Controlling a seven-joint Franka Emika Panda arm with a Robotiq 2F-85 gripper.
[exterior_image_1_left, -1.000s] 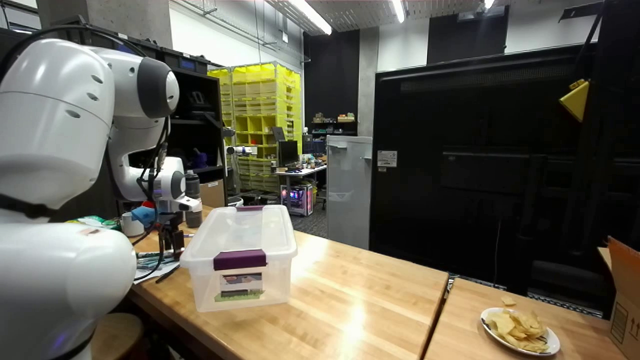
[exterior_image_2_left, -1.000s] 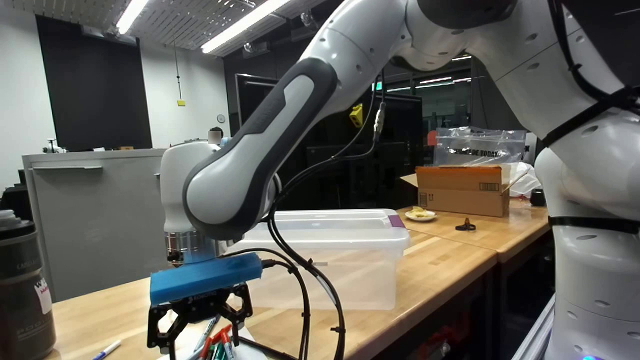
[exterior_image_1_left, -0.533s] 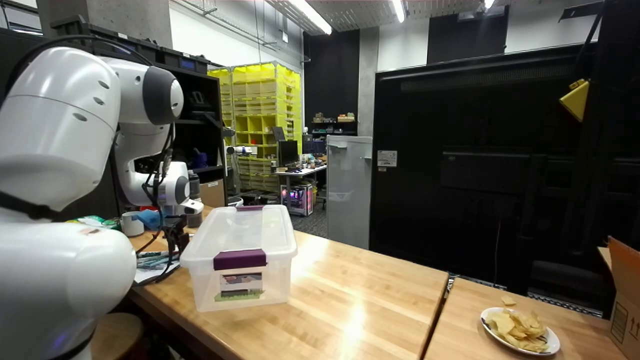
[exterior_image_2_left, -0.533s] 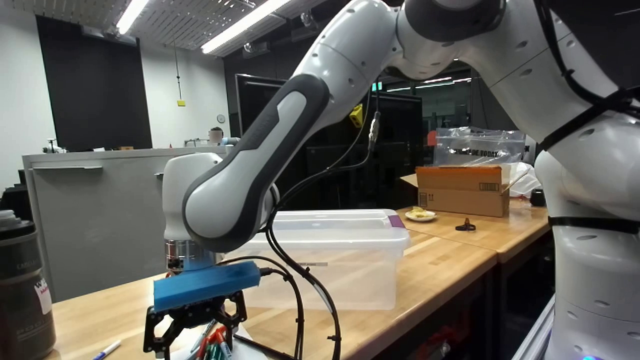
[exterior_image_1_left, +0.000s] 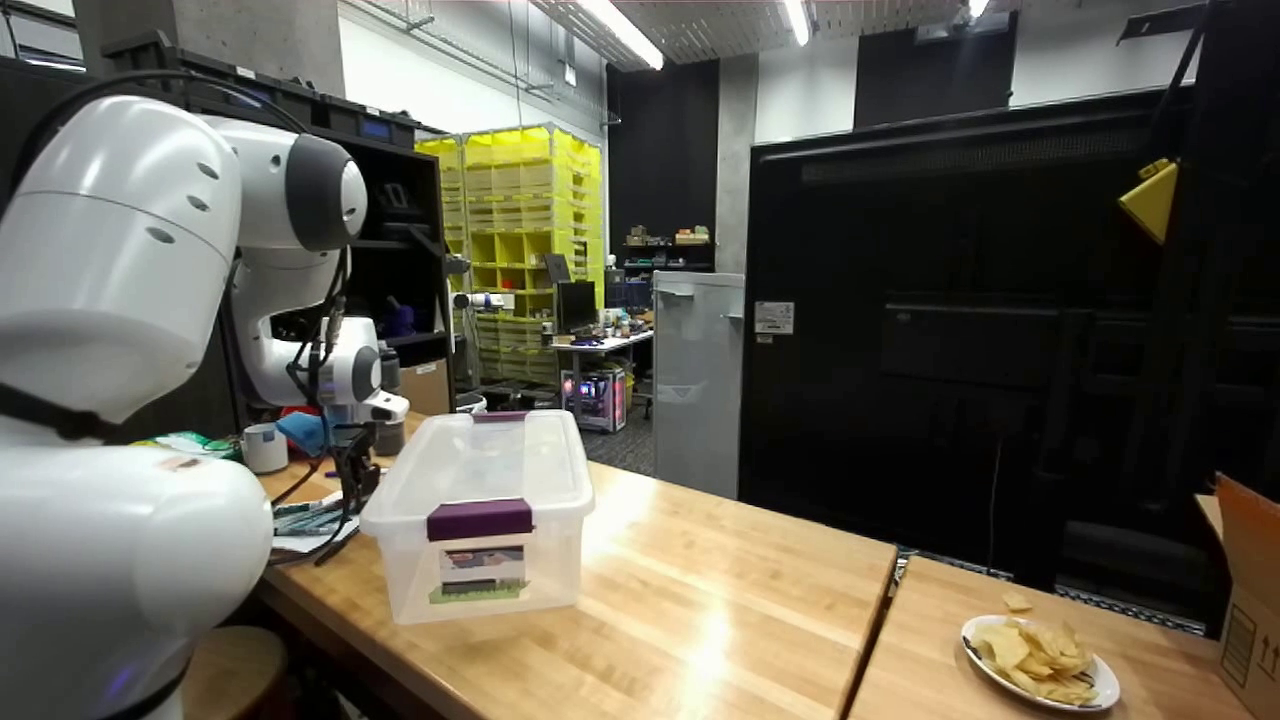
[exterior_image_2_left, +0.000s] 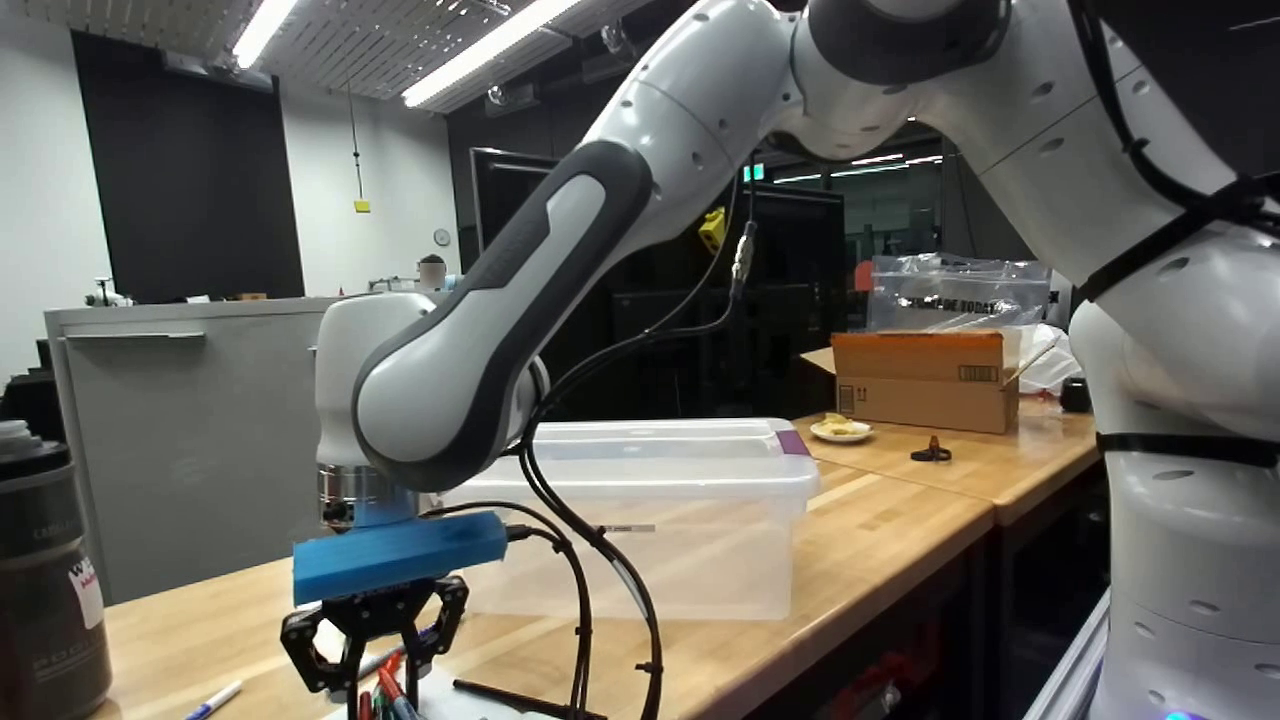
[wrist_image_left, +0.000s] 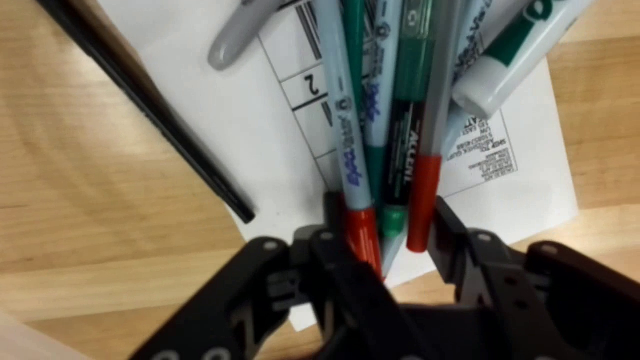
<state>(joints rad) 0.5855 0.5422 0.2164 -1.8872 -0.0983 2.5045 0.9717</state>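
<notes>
On wood tabletop (exterior_image_1_left: 680, 600), shipping-label sheet (wrist_image_left: 280, 200); over it, gripper (wrist_image_left: 388, 212) closing on Expo/Accent marker bundle (wrist_image_left: 382, 107). From gripper in an exterior view: purple-latched bin (exterior_image_2_left: 690, 550) 2 o'clock, gray cabinet (exterior_image_2_left: 200, 430) 11 o'clock.

We tag black fingers (wrist_image_left: 452, 245); between them, pale-blue marker (wrist_image_left: 346, 122) with purple lettering and red cap, green-and-black marker (wrist_image_left: 406, 130), grey marker (wrist_image_left: 434, 125) with red cap. Beside them, black stick (wrist_image_left: 155, 120). Under them, white paper (wrist_image_left: 540, 190), black print, tan grained table (wrist_image_left: 100, 210). Above them, blue block (exterior_image_2_left: 400, 555).
</notes>
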